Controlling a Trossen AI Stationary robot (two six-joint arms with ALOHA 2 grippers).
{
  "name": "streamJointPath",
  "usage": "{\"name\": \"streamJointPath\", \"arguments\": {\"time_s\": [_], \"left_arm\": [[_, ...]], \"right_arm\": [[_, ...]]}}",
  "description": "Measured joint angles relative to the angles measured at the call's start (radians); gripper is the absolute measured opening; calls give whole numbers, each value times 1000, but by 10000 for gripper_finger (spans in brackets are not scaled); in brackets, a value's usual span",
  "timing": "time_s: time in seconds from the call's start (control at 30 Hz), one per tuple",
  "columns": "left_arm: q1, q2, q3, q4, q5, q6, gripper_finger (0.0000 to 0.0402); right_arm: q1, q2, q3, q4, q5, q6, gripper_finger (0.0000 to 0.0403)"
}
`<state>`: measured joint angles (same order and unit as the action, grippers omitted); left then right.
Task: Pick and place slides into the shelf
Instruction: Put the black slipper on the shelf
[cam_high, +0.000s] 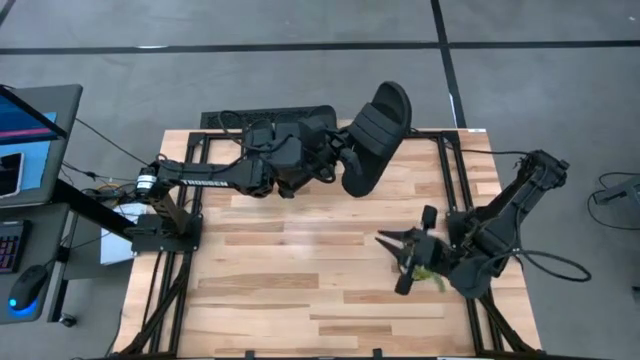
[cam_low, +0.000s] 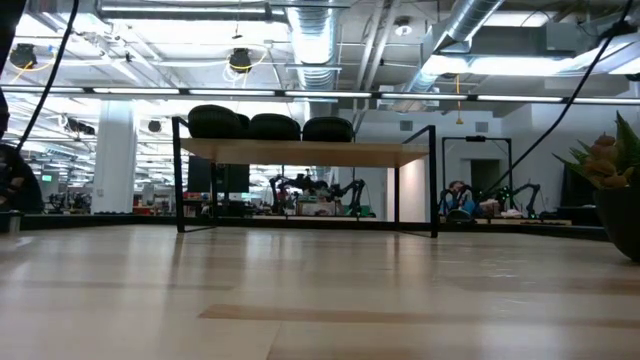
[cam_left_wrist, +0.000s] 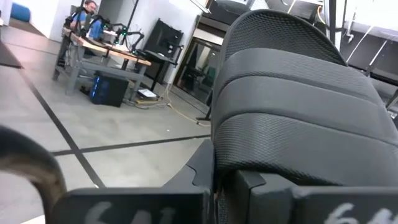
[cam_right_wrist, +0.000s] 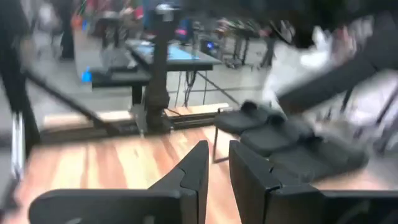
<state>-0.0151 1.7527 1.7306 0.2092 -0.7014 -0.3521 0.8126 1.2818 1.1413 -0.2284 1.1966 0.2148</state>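
My left gripper (cam_high: 338, 152) is shut on a black slide (cam_high: 376, 135), raised over the table's far edge. Three more slides (cam_low: 270, 127) lie side by side on the plank top of the shelf (cam_low: 300, 153), which stands on thin black legs at the far side of the table. The right wrist view also shows those slides (cam_right_wrist: 286, 140). My right gripper (cam_right_wrist: 214, 168) hovers over the table's right part, its fingers a narrow gap apart with nothing between them. My left gripper comes at the slide level from the table's left and holds it by its side edge (cam_left_wrist: 214, 180) below the ribbed strap (cam_left_wrist: 292, 93). The gripper's own body hides the fingertips. The slide is lifted clear and slants, its footbed partly facing up.
A green plant in a dark pot (cam_low: 615, 190) stands at the table's right, under my right arm (cam_high: 500, 220). The wooden tabletop (cam_high: 300, 280) lies bare across its middle and near part. A desk with a monitor and mouse (cam_high: 30, 150) stands beyond the left edge.
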Motion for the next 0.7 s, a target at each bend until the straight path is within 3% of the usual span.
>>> {"name": "streamJointPath", "arguments": {"time_s": [0.13,0.27,0.43,0.53,0.7], "left_arm": [[1,0,0,-1,-3,0,0],[12,0,0,-2,-35,-16,0],[50,0,0,-1,-46,-80,0],[69,2,18,-15,-67,-82,0],[78,3,109,-22,-145,35,0]], "right_arm": [[25,4,50,1,2,-271,56],[38,-6,107,-82,31,-436,56],[33,-7,205,-325,158,-552,56],[19,-7,237,-369,293,-624,56],[-19,-40,265,-442,373,-584,56]]}}
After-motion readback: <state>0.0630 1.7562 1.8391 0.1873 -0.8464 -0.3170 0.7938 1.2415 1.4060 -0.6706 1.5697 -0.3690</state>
